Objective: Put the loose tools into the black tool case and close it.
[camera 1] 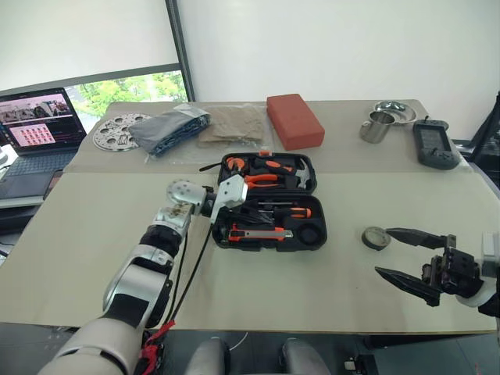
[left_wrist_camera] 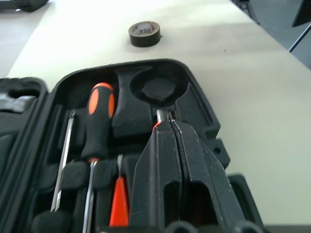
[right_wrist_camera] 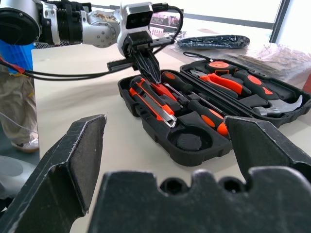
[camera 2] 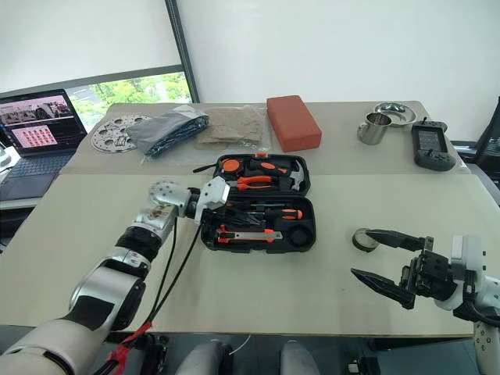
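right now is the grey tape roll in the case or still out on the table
Out. The grey roll lies flat on the table, right of the open black tool case, whose round slot is empty.

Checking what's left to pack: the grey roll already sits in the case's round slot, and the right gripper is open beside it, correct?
Not quite: the head views show the grey roll on the table, outside the case; the right gripper is open beside it.

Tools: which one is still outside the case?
The small grey roll on the table by the right gripper; the screwdrivers and knife lie in the black tool case.
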